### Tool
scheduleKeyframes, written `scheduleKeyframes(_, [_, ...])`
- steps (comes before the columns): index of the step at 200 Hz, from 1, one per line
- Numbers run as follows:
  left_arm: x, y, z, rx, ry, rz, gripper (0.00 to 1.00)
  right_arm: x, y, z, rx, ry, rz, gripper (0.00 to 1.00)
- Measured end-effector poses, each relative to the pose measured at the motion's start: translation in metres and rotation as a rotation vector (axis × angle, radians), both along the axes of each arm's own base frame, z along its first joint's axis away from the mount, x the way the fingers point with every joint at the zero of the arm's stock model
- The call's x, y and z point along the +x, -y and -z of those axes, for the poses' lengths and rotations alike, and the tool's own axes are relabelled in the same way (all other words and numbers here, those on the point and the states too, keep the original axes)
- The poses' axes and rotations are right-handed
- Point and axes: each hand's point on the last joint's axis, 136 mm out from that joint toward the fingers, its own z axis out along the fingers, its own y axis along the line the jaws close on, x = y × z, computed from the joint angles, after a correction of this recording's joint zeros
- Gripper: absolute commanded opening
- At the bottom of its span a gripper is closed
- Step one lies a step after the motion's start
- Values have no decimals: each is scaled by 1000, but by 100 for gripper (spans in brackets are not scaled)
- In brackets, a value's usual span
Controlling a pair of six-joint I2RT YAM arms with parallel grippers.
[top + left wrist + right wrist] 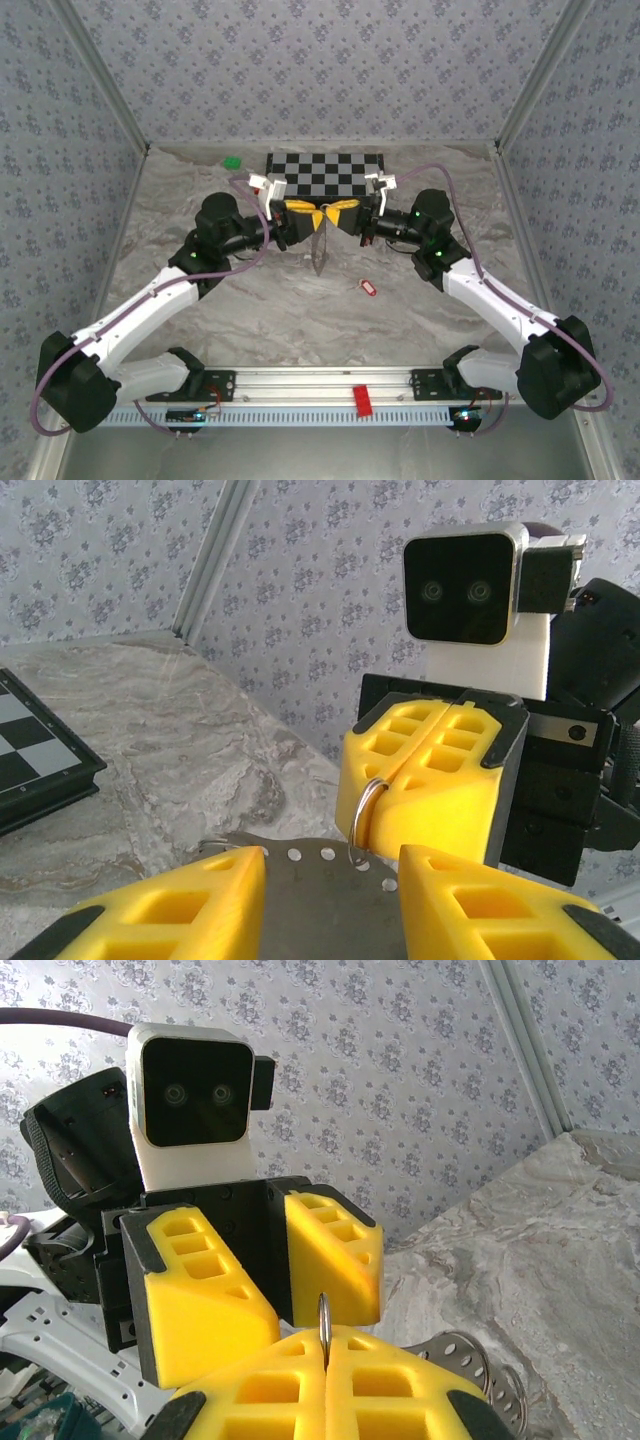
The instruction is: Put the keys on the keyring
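The keyring is a flat grey metal plate (pixel 320 905) with a row of holes along its curved edge. It hangs between the two grippers above the middle of the table (pixel 320 252). My left gripper (pixel 332 865) is closing on the plate across its width. A small steel split ring (pixel 365 805) hooks into one edge hole. My right gripper (pixel 325 1345) is shut on that ring (pixel 323 1318), facing the left gripper (pixel 275 1270) tip to tip. The keys, a tiny red tag (pixel 367 288), lie on the table right of the plate, away from both grippers (pixel 300 215) (pixel 342 215).
A chessboard (pixel 325 175) lies just behind the grippers, with a green block (pixel 232 161) to its left. A solid red block (pixel 362 400) sits on the front rail between the arm bases. Patterned walls close in the left, right and back sides.
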Motion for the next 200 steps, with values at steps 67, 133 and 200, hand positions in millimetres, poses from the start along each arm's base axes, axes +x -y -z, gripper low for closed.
scheduleKeyframes(67, [1,5,-9,-16,10,25,29,-3,-1,-1,1,2,-6,0])
scheduleKeyframes(133, [-2,12,-10,-19,8,78,5,-3,-1,-2,2,4,-6,0])
scheduleKeyframes(200, [-5,11,-12,56,33,89,0,-2,8,3,-43,9,51,44])
